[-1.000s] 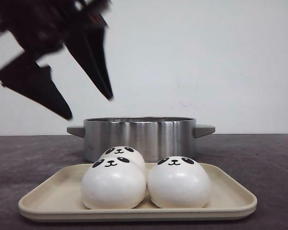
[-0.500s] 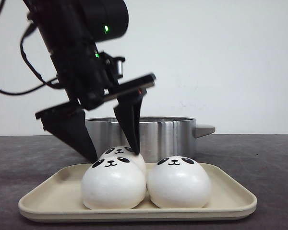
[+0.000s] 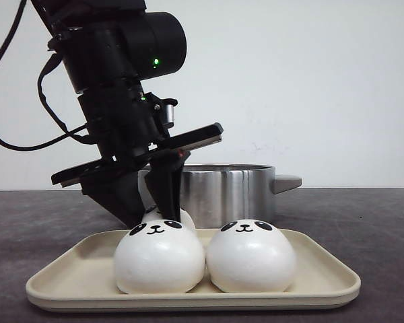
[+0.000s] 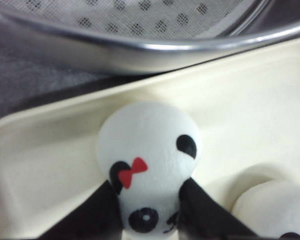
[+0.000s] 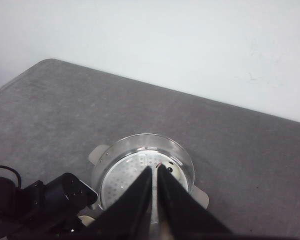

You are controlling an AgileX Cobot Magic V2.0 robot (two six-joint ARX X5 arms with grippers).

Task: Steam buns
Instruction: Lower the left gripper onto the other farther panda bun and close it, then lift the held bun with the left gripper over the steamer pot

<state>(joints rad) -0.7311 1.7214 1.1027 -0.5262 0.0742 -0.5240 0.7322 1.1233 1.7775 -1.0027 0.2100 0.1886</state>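
Two panda buns stand at the front of the cream tray (image 3: pixel 323 281), one on the left (image 3: pixel 158 261) and one on the right (image 3: pixel 250 257). A third bun (image 3: pixel 168 215) sits behind them, partly hidden. My left gripper (image 3: pixel 153 210) is down around this rear bun. In the left wrist view its black fingers (image 4: pixel 97 215) press both sides of that bun (image 4: pixel 149 145), which has a red bow on one ear. My right gripper (image 5: pixel 155 171) is shut and empty, high above the steel steamer pot (image 5: pixel 142 170). A fourth bun (image 5: pixel 171 171) lies inside the pot, partly hidden by the fingers.
The steel steamer pot (image 3: pixel 222 192) with side handles stands just behind the tray, its perforated floor showing in the left wrist view (image 4: pixel 140 20). A front bun (image 4: pixel 275 210) lies close beside the gripped one. The left arm (image 5: pixel 40 205) shows beside the pot. Dark grey tabletop surrounds everything.
My left arm came down from high at the left onto the tray. Its fingers narrowed from a wide spread to pressing on the rear bun. The front buns have not moved.
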